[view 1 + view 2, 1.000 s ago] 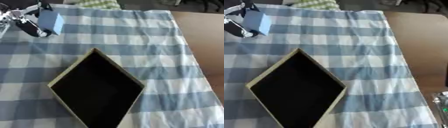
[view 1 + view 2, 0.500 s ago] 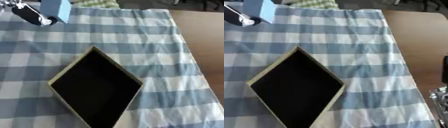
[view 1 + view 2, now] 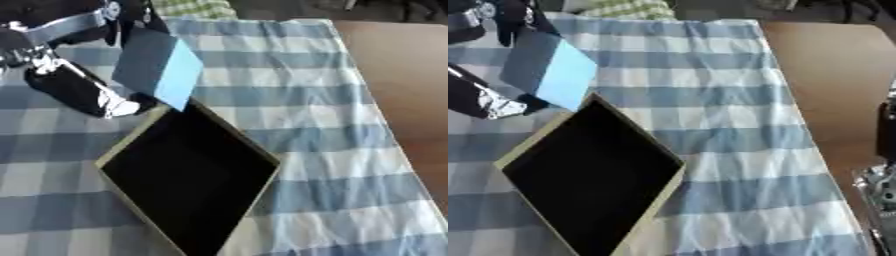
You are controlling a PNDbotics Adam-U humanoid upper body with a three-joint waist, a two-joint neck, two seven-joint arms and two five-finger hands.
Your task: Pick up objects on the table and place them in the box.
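Observation:
My left hand holds a blue box-shaped block in the air, fingers and thumb curled around it, just above the far corner of the open cardboard box. The box has a dark inside and lies as a diamond on the blue checked cloth. Nothing shows inside the box. Only a part of my right arm shows at the right edge of the right eye view; its hand is out of sight.
A green checked item lies at the far edge of the cloth. Bare brown tabletop runs along the right side beyond the cloth's edge.
The left hand has carried the blue block from the far left toward the box; it now hangs over the box's far corner. The camera has barely moved.

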